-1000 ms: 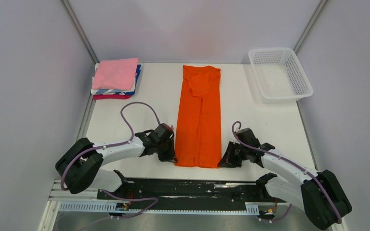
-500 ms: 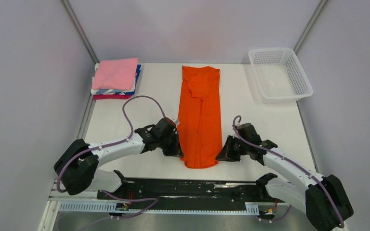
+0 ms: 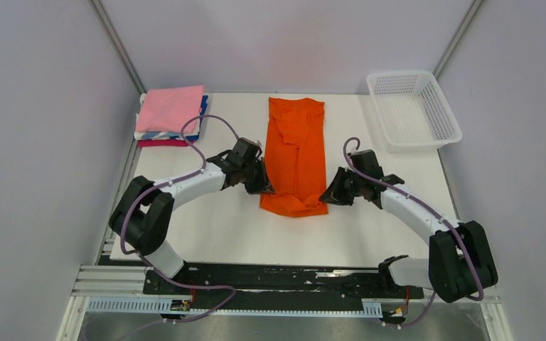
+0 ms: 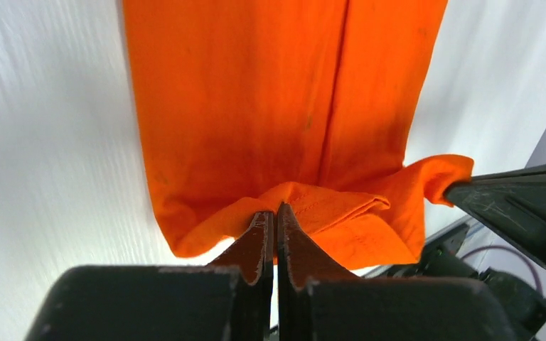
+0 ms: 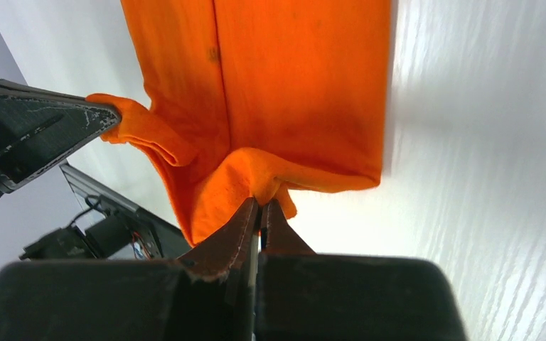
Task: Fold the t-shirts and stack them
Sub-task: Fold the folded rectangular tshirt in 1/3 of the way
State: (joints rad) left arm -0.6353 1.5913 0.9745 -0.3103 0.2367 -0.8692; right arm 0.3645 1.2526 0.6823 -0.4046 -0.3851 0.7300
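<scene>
The orange t-shirt (image 3: 296, 153) lies mid-way across the desk (image 3: 213, 227) as a long strip, its axis running straight away from the arms. The left tool (image 3: 261, 186) and right tool (image 3: 329, 193) each pinch tight on a near hem corner (about level with each other), so the collar end sits dead ahead of both.

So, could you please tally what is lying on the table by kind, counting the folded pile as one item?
orange t-shirt: 1
folded pile of shirts: 1
white mesh basket: 1
Total: 3
</scene>
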